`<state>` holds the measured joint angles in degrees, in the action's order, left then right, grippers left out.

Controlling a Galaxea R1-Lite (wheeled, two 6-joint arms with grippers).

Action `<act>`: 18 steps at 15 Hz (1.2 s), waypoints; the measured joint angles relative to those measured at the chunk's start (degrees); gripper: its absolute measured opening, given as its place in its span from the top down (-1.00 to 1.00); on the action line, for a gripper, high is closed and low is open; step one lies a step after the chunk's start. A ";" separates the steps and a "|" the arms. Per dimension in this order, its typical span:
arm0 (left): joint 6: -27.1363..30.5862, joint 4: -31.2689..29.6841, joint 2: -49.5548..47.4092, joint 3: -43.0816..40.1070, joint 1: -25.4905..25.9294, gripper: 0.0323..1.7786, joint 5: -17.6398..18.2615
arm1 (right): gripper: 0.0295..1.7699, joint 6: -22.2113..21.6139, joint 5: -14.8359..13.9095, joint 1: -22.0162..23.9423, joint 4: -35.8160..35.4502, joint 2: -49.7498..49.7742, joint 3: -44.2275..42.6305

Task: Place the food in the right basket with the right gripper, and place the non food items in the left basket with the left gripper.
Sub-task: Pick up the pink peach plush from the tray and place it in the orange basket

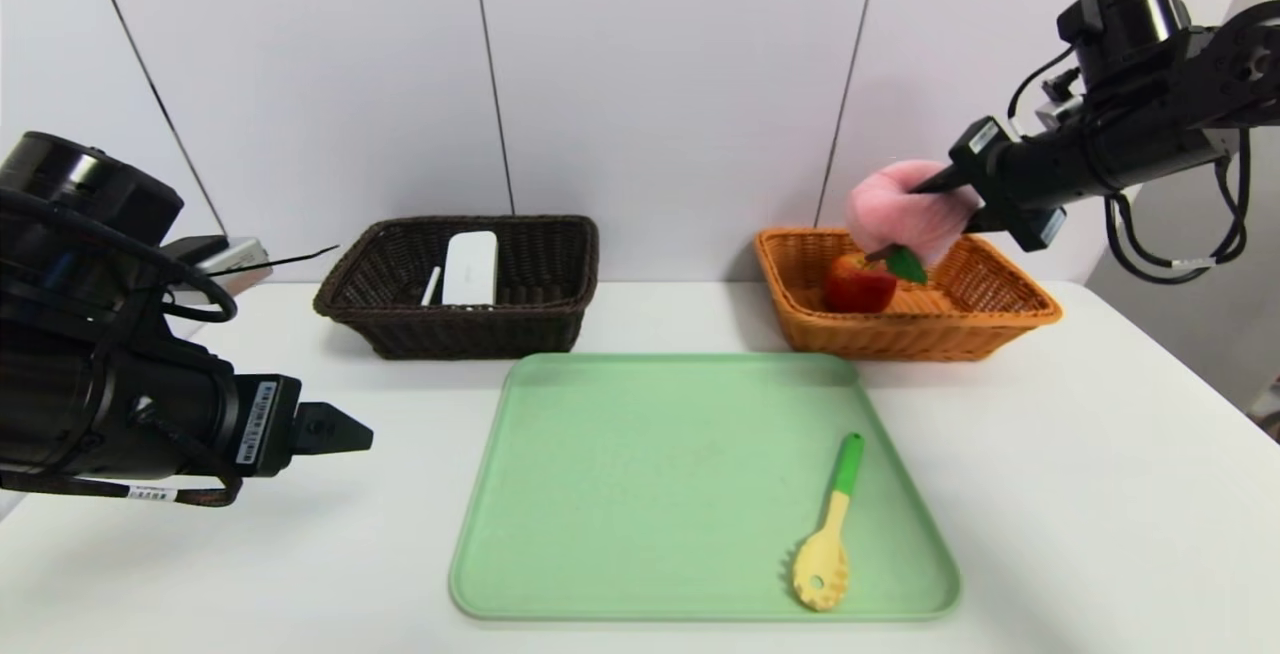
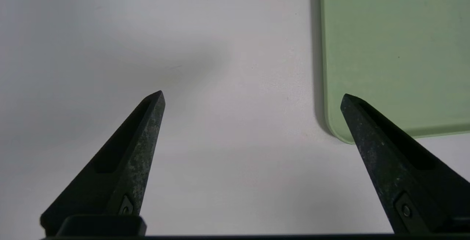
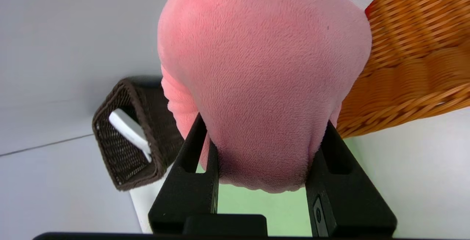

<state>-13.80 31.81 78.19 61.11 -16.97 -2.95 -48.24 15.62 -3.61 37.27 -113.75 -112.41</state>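
Note:
My right gripper (image 1: 945,184) (image 3: 264,120) is shut on a soft pink plush food item (image 1: 895,209) (image 3: 264,49) and holds it in the air over the orange right basket (image 1: 1000,319) (image 3: 411,67). A red apple (image 1: 858,286) lies in that basket, with a green leaf (image 1: 906,263) just above it. A yellow pasta spoon with a green handle (image 1: 828,529) lies on the green tray (image 1: 650,484). My left gripper (image 1: 340,429) (image 2: 253,94) hangs open and empty over the table, left of the tray (image 2: 396,49).
The dark brown left basket (image 1: 450,329) (image 3: 125,97) stands at the back and holds a flat white item (image 1: 470,267) and a thin white stick (image 1: 431,286). Both baskets sit against the white wall.

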 joint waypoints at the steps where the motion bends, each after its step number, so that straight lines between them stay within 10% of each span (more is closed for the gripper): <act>1: -0.02 0.00 -0.02 0.02 0.05 -0.90 -0.02 | 0.30 0.06 -0.05 0.87 0.05 -0.50 0.00; 18: 0.00 0.02 -0.24 -0.17 0.00 -0.90 0.45 | 0.17 0.87 0.00 8.20 -1.44 -6.49 -0.02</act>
<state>-13.80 31.83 77.95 60.94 -16.97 -2.50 -47.37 15.62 4.60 35.83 -120.24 -112.43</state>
